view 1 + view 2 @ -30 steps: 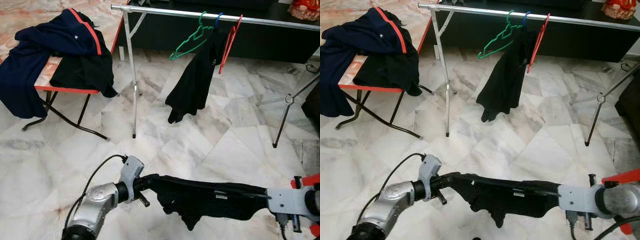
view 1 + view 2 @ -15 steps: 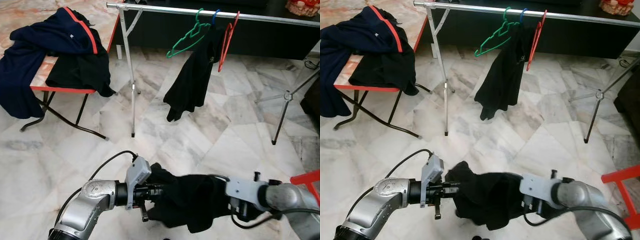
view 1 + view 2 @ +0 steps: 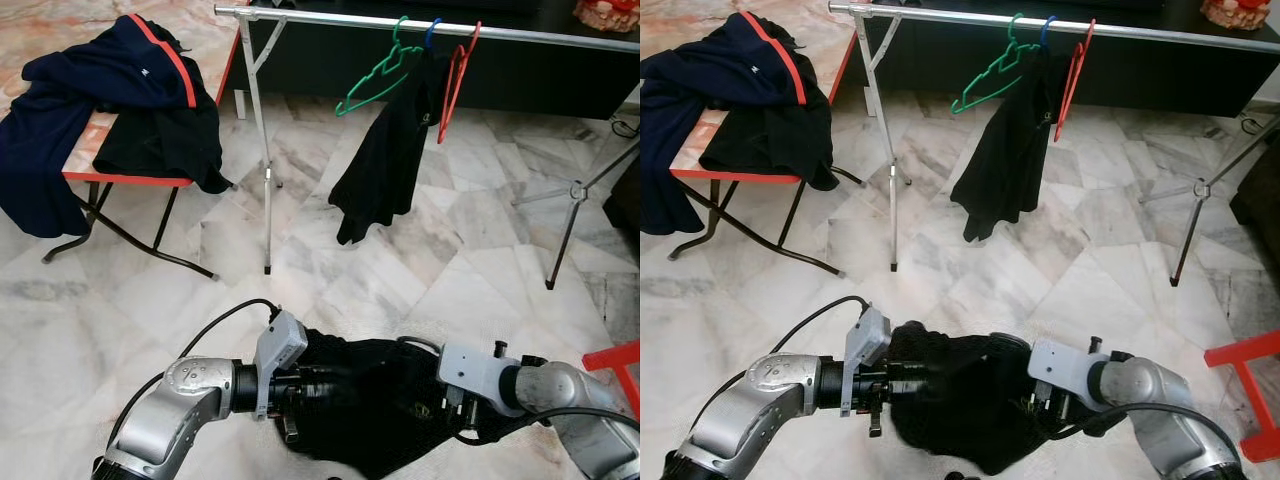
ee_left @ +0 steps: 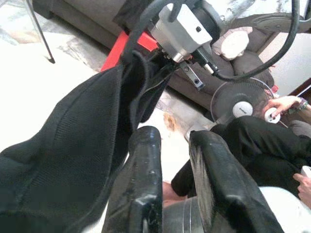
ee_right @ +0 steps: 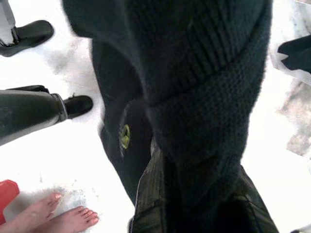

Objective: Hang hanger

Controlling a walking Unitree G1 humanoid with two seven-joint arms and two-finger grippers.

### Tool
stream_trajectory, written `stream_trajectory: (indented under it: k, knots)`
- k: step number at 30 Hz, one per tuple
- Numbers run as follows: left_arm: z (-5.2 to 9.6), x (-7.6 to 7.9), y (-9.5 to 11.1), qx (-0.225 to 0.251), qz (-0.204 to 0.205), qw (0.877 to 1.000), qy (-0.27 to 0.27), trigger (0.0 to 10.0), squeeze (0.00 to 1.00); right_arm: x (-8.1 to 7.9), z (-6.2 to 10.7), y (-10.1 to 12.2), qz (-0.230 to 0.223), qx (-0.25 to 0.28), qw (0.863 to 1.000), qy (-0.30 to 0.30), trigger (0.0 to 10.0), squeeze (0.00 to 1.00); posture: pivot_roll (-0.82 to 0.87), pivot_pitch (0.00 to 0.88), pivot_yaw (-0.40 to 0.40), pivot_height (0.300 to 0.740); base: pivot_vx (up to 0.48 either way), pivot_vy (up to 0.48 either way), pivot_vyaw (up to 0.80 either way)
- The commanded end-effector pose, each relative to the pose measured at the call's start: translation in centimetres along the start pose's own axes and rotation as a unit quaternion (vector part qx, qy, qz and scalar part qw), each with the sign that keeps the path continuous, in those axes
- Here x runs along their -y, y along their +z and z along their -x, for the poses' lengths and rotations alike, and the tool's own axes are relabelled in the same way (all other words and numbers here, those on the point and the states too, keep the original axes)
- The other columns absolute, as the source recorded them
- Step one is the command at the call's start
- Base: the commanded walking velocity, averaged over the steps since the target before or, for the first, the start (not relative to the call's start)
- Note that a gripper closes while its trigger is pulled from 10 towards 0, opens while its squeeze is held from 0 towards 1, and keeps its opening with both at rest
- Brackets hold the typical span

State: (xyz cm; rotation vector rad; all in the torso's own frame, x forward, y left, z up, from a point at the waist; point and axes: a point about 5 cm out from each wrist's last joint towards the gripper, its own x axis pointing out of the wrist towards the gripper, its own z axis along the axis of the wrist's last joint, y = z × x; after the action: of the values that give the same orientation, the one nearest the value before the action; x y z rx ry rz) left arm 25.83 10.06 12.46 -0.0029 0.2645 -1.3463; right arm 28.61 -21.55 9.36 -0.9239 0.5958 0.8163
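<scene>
The black knitted garment (image 3: 385, 410) hung low in front of me, bunched into a loose dark mass between my two arms, with the pale marble floor (image 3: 450, 260) just beneath it. A black hanger was inside it, so I treated the hanger as the thing to be hung. Its long axis ran roughly side to side, from one wrist to the other, and sagged in the middle. My left gripper (image 4: 172, 160) sat at the garment's left end; in the left wrist view its two black fingers (image 4: 141, 184) stood slightly apart with a narrow gap between them, the fabric draped against the outer side of one finger, and I could not tell whether they actually pinched any cloth. My right gripper (image 5: 194, 208) was buried under the knit at the other end, closed on a fold of it as far as I could judge from the cloth wrapped over the fingers in the right wrist view. The silver metal clothes rail (image 3: 350, 20) lay well ahead and above the garment, across open floor, carrying a green plastic hanger (image 3: 378, 75), a hung black garment (image 3: 385, 160) and a red plastic hanger (image 3: 455, 85). The free stretch of rail lay forward and to the left of those, so I judged the left arm nearer to it. To the far left stood a red-edged folding table (image 3: 125, 178) heaped with dark clothes.
</scene>
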Motion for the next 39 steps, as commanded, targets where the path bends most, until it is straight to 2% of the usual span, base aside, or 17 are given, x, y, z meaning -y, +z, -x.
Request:
stream_trajectory:
  k: [1,2,4,6,8,9,11,15,18,24,29,33,34,35,37,38,39]
  knots:
    - [0.2,0.3,-0.3,-0.014,-0.004,1.0,0.0,10.0,1.0,0.0,0.0,0.3,0.001,0.018,1.0,0.003,0.0,0.0,-0.06,0.261,-0.083,0.74,0.0,0.0,0.0]
    - [0.8,-0.7,-0.5,-0.03,-0.019,0.999,0.041,10.0,1.0,-0.2,-0.1,0.5,0.01,0.033,0.999,0.021,0.0,0.0,-0.06,0.261,-0.083,0.74,0.0,0.0,0.0]
    - [1.2,-1.6,-0.5,-0.042,-0.033,0.996,0.077,10.0,1.0,-0.5,-0.1,0.4,0.02,0.04,0.998,0.041,0.0,0.0,-0.06,0.261,-0.084,0.74,0.0,0.0,0.0]
    - [1.3,-1.8,-0.6,-0.048,-0.036,0.995,0.083,10.0,1.0,-0.6,-0.1,0.4,0.024,0.041,0.998,0.049,0.0,0.0,-0.06,0.261,-0.084,0.74,0.0,0.0,0.0]
    - [2.3,-2.7,-1.8,-0.136,-0.087,0.981,0.106,10.0,1.0,-1.5,-0.2,-0.5,0.041,0.045,0.992,0.112,0.0,0.0,-0.05,0.259,-0.088,0.74,0.0,0.0,0.0]
    - [2.3,-2.7,-1.8,-0.136,-0.087,0.981,0.106,10.0,1.0,-1.5,-0.2,-0.5,0.041,0.045,0.992,0.112,0.0,0.0,-0.05,0.259,-0.088,0.74,0.0,0.0,0.0]
    - [2.5,-3.4,-1.9,-0.158,-0.121,0.97,0.137,10.0,1.0,-2.0,0.1,-1.1,0.055,0.043,0.986,0.153,0.0,0.0,-0.04,0.259,-0.09,0.74,0.0,0.0,0.0]
    - [2.5,-3.0,-1.6,-0.155,-0.144,0.971,0.113,10.0,1.0,-1.1,0.4,-0.9,0.055,0.057,0.985,0.152,0.0,0.0,-0.04,0.257,-0.093,0.74,0.0,0.0,0.0]
    - [2.2,-3.0,-2.1,-0.177,-0.168,0.964,0.104,10.0,1.0,-0.4,0.4,-0.6,0.059,0.069,0.985,0.147,0.0,0.0,-0.04,0.257,-0.094,0.74,0.0,0.0,0.0]
    - [1.7,-1.9,-2.3,-0.179,-0.158,0.969,0.054,10.0,1.0,0.4,0.1,0.3,0.049,0.101,0.985,0.132,0.0,0.0,-0.04,0.258,-0.096,0.74,0.0,0.0,0.0]
    - [1.7,-2.3,-3.4,-0.221,-0.185,0.956,0.059,10.0,1.0,1.0,-0.1,1.9,0.059,0.127,0.982,0.123,0.0,0.0,-0.04,0.256,-0.092,0.74,0.0,0.0,0.0]
    - [1.5,-2.7,-3.5,-0.225,-0.196,0.951,0.074,10.0,1.0,1.4,0.0,2.9,0.07,0.146,0.979,0.123,0.0,0.0,-0.04,0.256,-0.091,0.74,0.0,0.0,0.0]
    - [1.4,-3.0,-3.5,-0.232,-0.217,0.944,0.084,10.0,1.0,1.5,0.1,3.3,0.074,0.152,0.978,0.123,0.0,0.0,-0.04,0.255,-0.089,0.74,0.0,0.0,0.0]
    - [1.3,-3.3,-3.5,-0.235,-0.219,0.942,0.096,10.0,1.0,1.5,0.1,3.4,0.078,0.154,0.977,0.122,0.0,0.0,-0.04,0.255,-0.089,0.74,0.0,0.0,0.0]
    - [1.2,-3.3,-3.4,-0.232,-0.218,0.943,0.096,10.0,1.0,1.6,0.1,3.5,0.079,0.156,0.977,0.122,0.0,0.0,-0.04,0.256,-0.089,0.74,0.0,0.0,0.0]
    - [1.0,-3.4,-3.2,-0.225,-0.223,0.943,0.104,10.0,0.76,1.6,0.1,3.6,0.08,0.158,0.977,0.122,0.0,0.0,-0.04,0.256,-0.089,0.74,0.0,0.0,0.0]
    - [0.9,-3.4,-3.1,-0.222,-0.222,0.943,0.109,10.0,0.39,1.6,0.1,3.7,0.08,0.16,0.976,0.122,0.0,0.0,-0.04,0.256,-0.089,0.74,0.0,0.0,0.0]
